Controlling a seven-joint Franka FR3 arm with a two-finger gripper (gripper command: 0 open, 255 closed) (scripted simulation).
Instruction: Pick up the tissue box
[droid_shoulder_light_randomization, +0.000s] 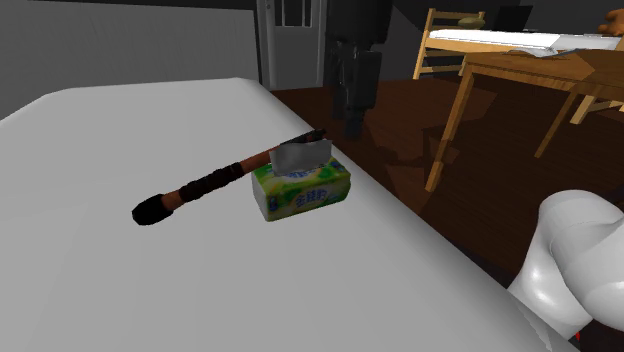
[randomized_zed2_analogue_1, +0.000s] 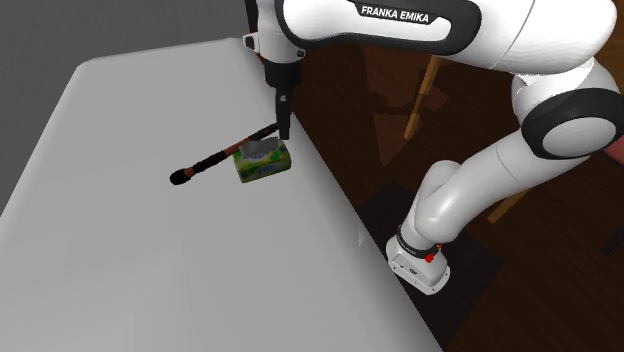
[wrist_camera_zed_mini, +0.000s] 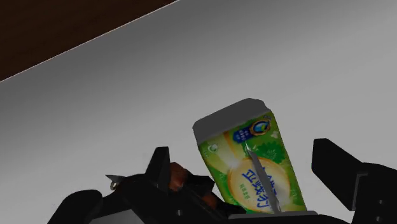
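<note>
The tissue box (droid_shoulder_light_randomization: 302, 192) is green and white, with a grey tissue (droid_shoulder_light_randomization: 300, 155) standing out of its top. It lies on the white table (droid_shoulder_light_randomization: 120, 290) near the edge on the shoulder view's right. My gripper (randomized_zed2_analogue_1: 284, 128) hangs just above the tissue box (randomized_zed2_analogue_1: 262, 166), a little toward the table edge. In the wrist view the gripper (wrist_camera_zed_mini: 245, 156) is open: one finger (wrist_camera_zed_mini: 159, 167) and the other (wrist_camera_zed_mini: 343, 172) stand apart on either side of the tissue box (wrist_camera_zed_mini: 251, 159), touching nothing. The gripper (droid_shoulder_light_randomization: 352, 115) shows dark beyond the box.
A long tool (droid_shoulder_light_randomization: 205, 185) with a black end and reddish-brown shaft lies across the table, its far end resting at the box's top. Off the table edge is dark wooden floor (droid_shoulder_light_randomization: 400, 170). A wooden table (droid_shoulder_light_randomization: 520, 75) and chair stand at the back right.
</note>
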